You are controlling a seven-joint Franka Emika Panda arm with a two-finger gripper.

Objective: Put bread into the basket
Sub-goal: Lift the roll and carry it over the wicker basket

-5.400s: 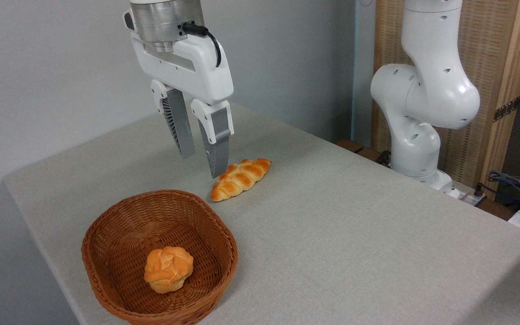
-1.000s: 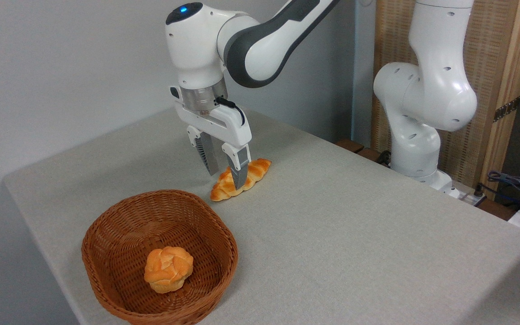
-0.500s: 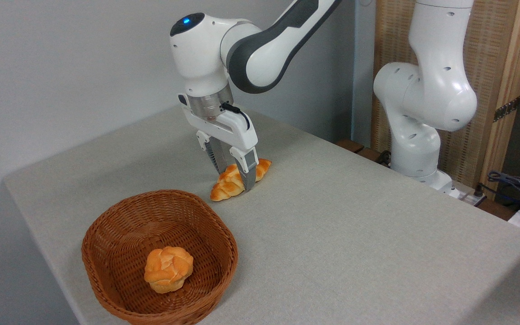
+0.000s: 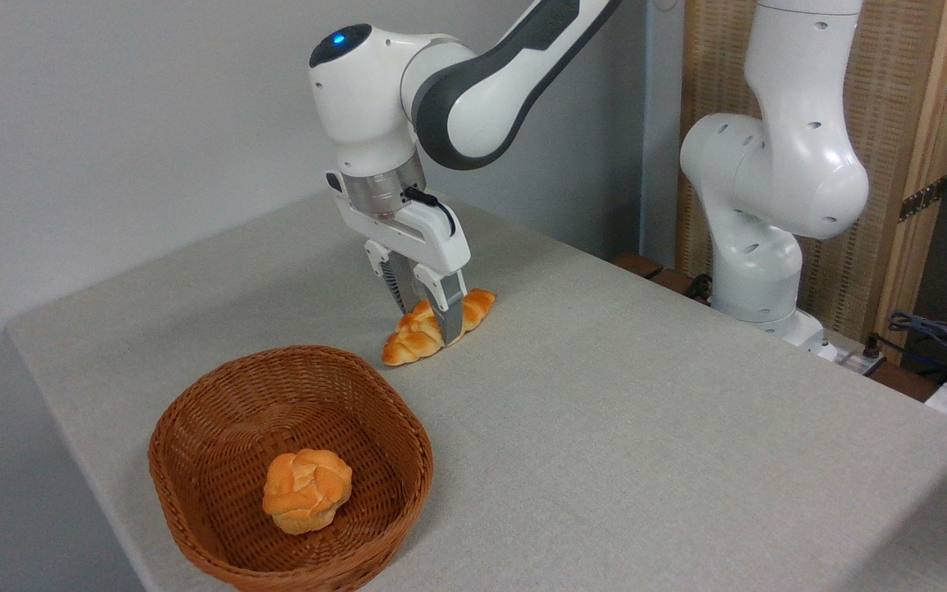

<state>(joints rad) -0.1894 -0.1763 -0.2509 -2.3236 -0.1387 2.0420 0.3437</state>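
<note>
The gripper (image 4: 432, 321) now has its two fingers closing in on the middle of the bread (image 4: 436, 326), where half a second ago they stood wider, one on each side of the loaf. The gap between them has narrowed, but they are still closing. So the hand is still closing on the bread across its narrow width, near the centre.

The bread still lies on the table (image 4: 605, 427), in the middle of the frame just above and to the right of the basket (image 4: 194, 427); both tapered ends show on either side of the fingers. It does not look lifted yet, though the underside is hard to judge from this angle.

The basket sits at the lower left, close beside the loaf, with a small round bun (image 4: 307, 491) already lying inside it.

For the task, this suggests the grasp is still being made and the carry has not begun. The next step would likely be to finish closing, then a lift clear of the table, then a move down-left over the basket rim, setting the loaf beside the bun.
</note>
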